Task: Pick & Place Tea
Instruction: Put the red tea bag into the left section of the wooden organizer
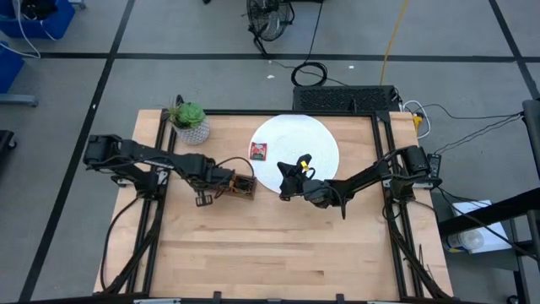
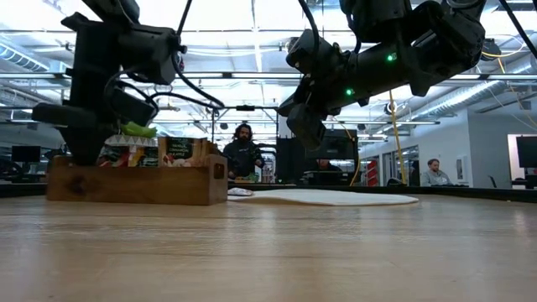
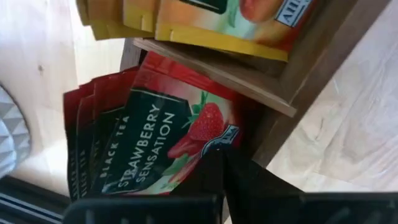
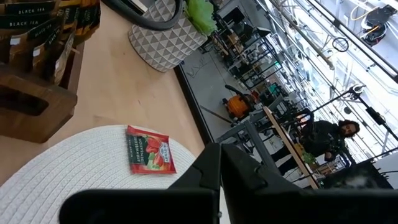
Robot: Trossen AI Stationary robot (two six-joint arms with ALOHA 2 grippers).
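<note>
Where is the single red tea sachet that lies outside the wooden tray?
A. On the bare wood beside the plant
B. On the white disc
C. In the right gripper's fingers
B: the red sachet lies flat on the white disc, apart from the wooden tray.

We see a grey tiled floor (image 1: 211, 80) with dark seams around the wooden table (image 1: 278, 245), cables trailing across it. Beyond, an open hall shows bright ceiling strip lights (image 2: 252, 25), and people (image 2: 242, 151) sit at distant desks.
</note>
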